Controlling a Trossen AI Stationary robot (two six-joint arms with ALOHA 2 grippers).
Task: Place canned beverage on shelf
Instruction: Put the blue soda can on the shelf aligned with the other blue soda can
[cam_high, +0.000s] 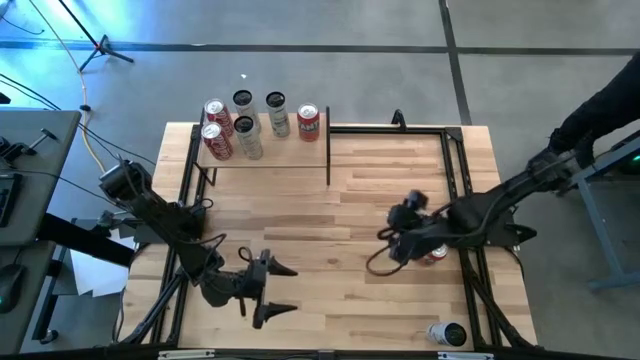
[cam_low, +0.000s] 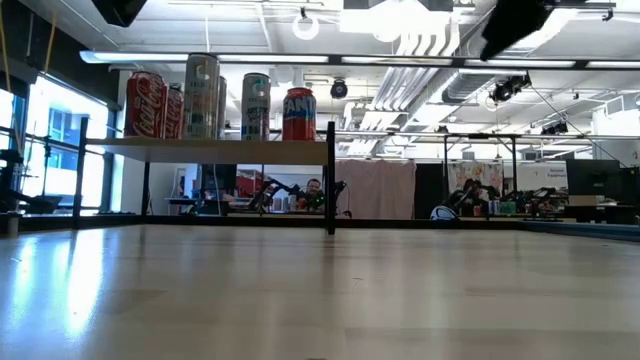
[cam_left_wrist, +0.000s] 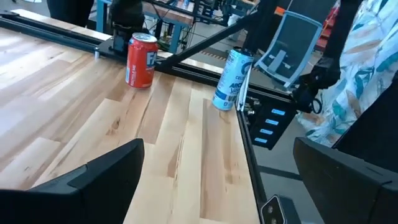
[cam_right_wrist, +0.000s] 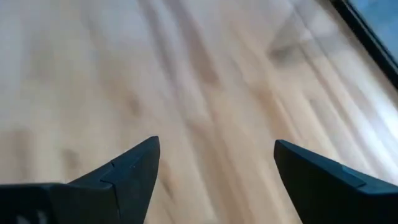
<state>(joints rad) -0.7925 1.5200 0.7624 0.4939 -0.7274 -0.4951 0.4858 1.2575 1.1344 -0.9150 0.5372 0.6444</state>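
High view shows you six cans on the shelf. Your right gripper is apart and empty, beside a red can. Left gripper waits apart.

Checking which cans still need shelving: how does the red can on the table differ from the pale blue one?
The red can is shorter and wider, while the pale blue can is taller and slimmer. The red can stands close to the right gripper; the pale blue can stands alone at the edge of the table. Both are upright and off the shelf.
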